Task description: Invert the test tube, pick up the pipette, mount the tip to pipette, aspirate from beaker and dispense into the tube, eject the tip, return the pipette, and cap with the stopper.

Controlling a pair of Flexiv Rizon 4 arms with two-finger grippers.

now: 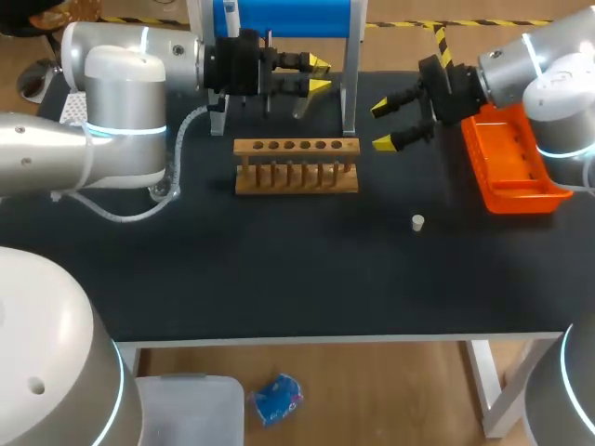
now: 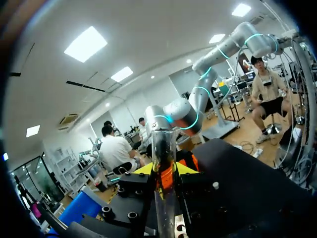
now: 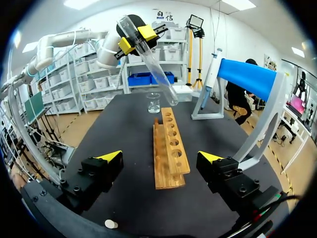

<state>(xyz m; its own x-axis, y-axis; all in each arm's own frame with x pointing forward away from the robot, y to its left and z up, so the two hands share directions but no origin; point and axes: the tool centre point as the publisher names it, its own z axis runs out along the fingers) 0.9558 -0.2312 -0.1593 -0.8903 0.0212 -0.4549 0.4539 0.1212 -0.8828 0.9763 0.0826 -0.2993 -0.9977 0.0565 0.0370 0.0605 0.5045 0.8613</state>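
**Left fingers clamp the test tube aloft; right fingers wait wide and empty**

The left fingers (image 1: 318, 86) are closed on the test tube (image 3: 154, 69), pinching it from two sides near its upper end. They hold it in the air behind the wooden rack (image 1: 296, 167), away from the beaker (image 3: 153, 103). The tube's long axis slants. What looks like the open mouth is high, and the rounded end points down toward the rack, so the inversion step seems to be in hand. The pipette (image 3: 210, 74) hangs in its blue stand (image 1: 288, 19) behind the rack, probably parked until the tube is seated. The right fingers (image 1: 383, 142) are spread wide with nothing between them. They hover beside the rack's right end, likely kept clear of the tube. The white stopper (image 1: 418, 222) lies alone on the desk (image 1: 232, 269), near the orange tray (image 1: 516, 167).
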